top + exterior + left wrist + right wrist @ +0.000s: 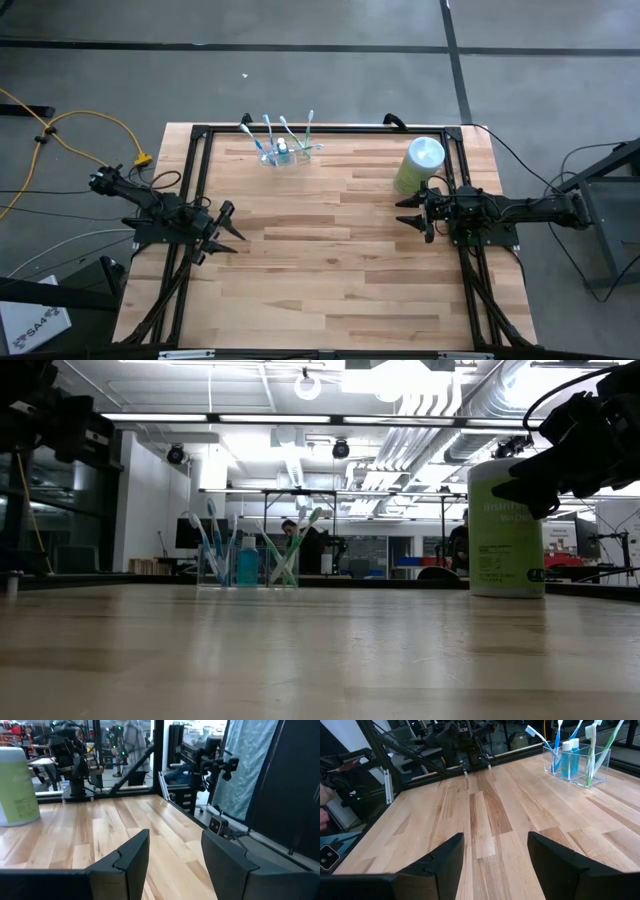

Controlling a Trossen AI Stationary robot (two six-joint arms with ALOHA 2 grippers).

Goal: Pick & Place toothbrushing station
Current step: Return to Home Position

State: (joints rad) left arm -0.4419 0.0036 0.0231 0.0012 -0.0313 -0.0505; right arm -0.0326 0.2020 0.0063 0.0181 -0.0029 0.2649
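The toothbrushing station (285, 152) is a small clear plastic holder with several toothbrushes and a small blue bottle in it. It stands on its base at the table's far edge, left of the middle, and also shows in the low view (247, 560) and the right wrist view (576, 761). My left gripper (228, 232) is open and empty above the table's left side. My right gripper (410, 214) is open and empty above the table's right side, beside the canister. Both are far from the station.
A light green cylindrical canister (420, 164) with a pale lid stands upright at the far right, just beyond my right gripper; it also shows in the low view (506, 527). A black frame (300, 130) runs along the table's edges. Bare wood lies between the arms.
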